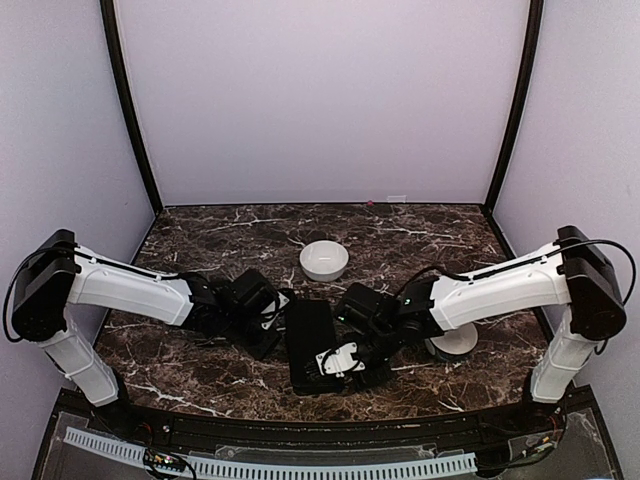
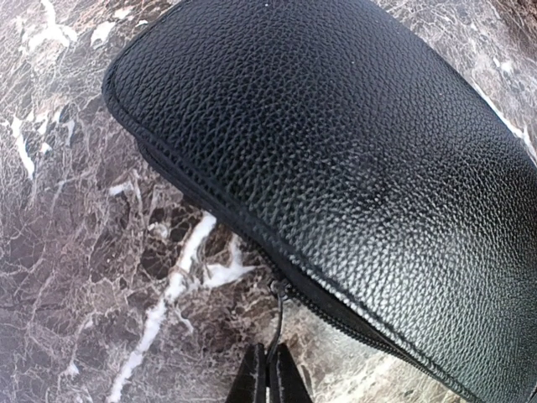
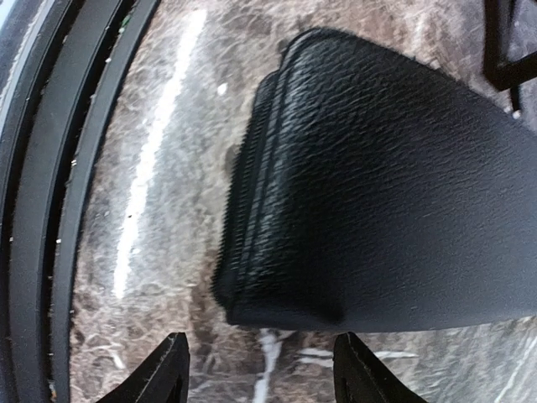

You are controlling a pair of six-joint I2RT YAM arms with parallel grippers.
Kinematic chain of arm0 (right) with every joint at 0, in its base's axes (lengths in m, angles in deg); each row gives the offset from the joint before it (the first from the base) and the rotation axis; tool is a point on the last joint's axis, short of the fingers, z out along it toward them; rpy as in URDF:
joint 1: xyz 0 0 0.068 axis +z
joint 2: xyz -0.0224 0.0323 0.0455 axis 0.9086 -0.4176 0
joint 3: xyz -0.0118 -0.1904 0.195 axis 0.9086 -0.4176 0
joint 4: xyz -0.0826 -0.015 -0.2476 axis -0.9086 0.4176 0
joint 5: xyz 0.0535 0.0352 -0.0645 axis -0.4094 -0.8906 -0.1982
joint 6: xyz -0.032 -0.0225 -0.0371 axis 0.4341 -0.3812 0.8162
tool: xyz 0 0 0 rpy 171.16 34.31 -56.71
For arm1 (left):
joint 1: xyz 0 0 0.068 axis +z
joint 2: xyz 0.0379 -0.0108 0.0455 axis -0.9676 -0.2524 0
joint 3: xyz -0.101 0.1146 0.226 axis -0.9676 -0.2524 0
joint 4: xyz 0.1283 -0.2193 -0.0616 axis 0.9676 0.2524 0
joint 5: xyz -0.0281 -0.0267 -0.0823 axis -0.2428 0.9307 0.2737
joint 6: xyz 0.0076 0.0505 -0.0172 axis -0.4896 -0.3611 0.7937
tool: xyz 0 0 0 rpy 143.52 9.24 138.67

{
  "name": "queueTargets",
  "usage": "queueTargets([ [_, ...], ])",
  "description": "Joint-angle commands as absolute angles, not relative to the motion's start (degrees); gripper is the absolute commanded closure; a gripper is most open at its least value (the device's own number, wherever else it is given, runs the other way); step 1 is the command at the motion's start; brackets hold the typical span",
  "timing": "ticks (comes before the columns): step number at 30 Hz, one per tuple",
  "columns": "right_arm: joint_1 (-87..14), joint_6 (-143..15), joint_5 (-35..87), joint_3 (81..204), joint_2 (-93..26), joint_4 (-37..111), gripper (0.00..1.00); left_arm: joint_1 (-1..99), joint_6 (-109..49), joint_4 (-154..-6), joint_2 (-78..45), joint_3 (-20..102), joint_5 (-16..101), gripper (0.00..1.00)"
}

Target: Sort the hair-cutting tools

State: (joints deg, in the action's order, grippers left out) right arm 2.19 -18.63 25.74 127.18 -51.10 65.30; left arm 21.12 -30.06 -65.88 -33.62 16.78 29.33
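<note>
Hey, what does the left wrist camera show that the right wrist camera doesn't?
Only the left wrist view shows the thin dark zipper pull of the black pebbled leather case, pinched in the shut left hand. Only the right wrist view shows the open right hand, poised just off the case's rounded end and touching nothing, and the black rails along the table's edge. Both show the case lying on the dark marble table.

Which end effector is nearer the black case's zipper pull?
Left. The left end effector is shut on the zipper pull; the right end effector hangs open at the case's near corner.
</note>
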Motion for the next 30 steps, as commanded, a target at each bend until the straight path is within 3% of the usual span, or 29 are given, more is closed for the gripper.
queueTargets([
  [1,2.3,-14.4,28.4,128.5,-51.9,62.2,0.41,21.6,-31.2,-63.4,-33.1,15.9,28.0,1.00],
  [10,2.5,-4.8,29.0,127.5,-52.2,59.6,0.36,21.7,-32.4,-62.8,-34.1,16.5,27.8,1.00],
  [19,2.6,-2.9,29.4,128.9,-58.8,57.6,0.38,21.4,-31.9,-62.9,-33.2,15.3,34.1,1.00],
  [30,2.5,-5.8,26.5,129.0,-59.4,58.9,0.42,10.2,-27.2,-62.8,-26.8,6.9,41.7,1.00],
])
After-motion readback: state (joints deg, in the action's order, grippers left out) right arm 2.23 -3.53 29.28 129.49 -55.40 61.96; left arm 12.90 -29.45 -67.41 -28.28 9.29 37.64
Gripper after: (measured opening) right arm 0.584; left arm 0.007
